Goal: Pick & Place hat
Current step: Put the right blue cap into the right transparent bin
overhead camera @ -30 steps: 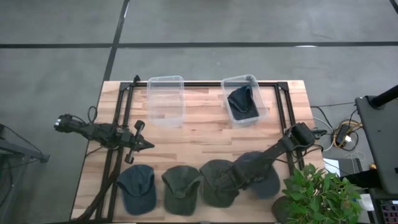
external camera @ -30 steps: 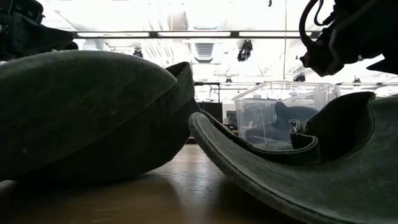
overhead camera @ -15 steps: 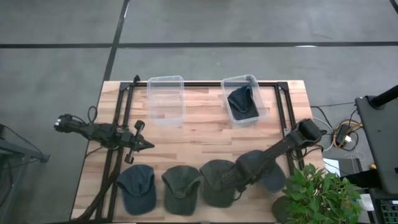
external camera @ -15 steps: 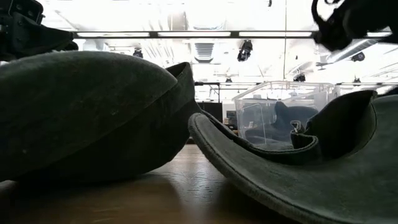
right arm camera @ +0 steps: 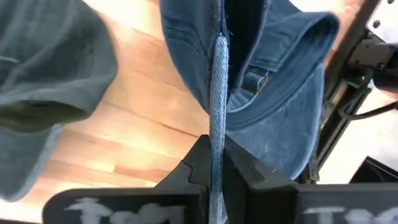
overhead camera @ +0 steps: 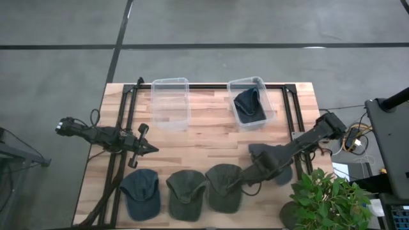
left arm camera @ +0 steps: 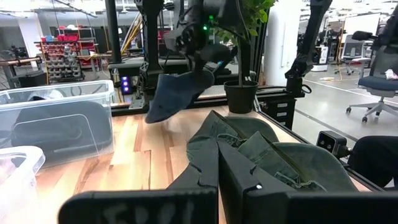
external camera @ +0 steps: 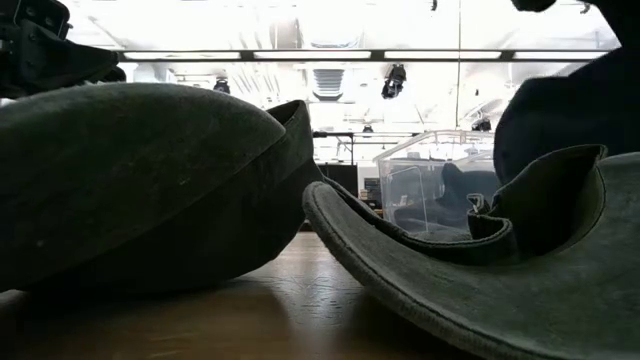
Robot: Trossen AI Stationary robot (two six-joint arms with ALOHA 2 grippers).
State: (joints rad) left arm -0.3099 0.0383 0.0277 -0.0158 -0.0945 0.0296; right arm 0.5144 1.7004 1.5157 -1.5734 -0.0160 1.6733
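The right pincer (right arm camera: 217, 163) clenches the brim edge of a blue cap (overhead camera: 271, 160), which hangs clear of the desk (overhead camera: 211, 137) at about 4 o'clock — ready to carry toward the bin (overhead camera: 250, 105) at 1 o'clock. The left pincer (overhead camera: 142, 148) waits at 9 o'clock, closed on nothing.

Potted plant (overhead camera: 319, 201) at table's (overhead camera: 211, 137) near right corner; black frame rails (overhead camera: 124, 128) run along its edges. Beyond the table: grey floor, office chair (left arm camera: 376, 87), shelving w/ red gear (left arm camera: 62, 53).
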